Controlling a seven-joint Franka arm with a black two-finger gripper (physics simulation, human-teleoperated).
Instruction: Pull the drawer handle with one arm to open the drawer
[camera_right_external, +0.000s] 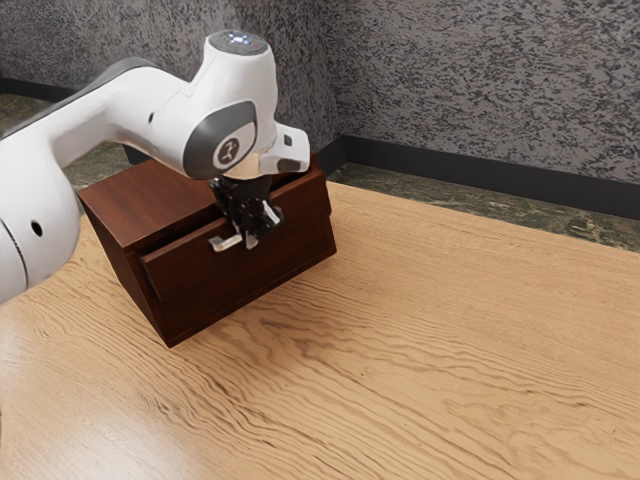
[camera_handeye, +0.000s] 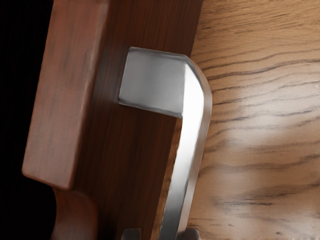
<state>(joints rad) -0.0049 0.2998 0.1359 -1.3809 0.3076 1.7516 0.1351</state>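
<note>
Jaws stood narrow, gripping the handle (camera_right_external: 226, 242) from above — its long axis ran crosswise betw. them, on the drawer front (camera_right_external: 200, 280); cabinet (camera_right_external: 130, 200) on counter (camera_right_external: 450, 350) — pull probably had to go outward.

Cabinet (camera_right_external: 150, 200) sits on the surface (camera_right_external: 450, 350), toward the exterior view's left, with the wall (camera_right_external: 480, 70) behind. Drawer (camera_right_external: 250, 275) in the cabinet's front face. Handle (camera_right_external: 226, 242) on the drawer front. Tool (camera_right_external: 250, 232) at the handle, above it.

Grey speckled walls (camera_right_external: 480, 70) with dark skirting (camera_right_external: 480, 165) meet a mottled floor (camera_right_external: 520, 205) behind the pale wood-grain table (camera_right_external: 450, 350)
</note>
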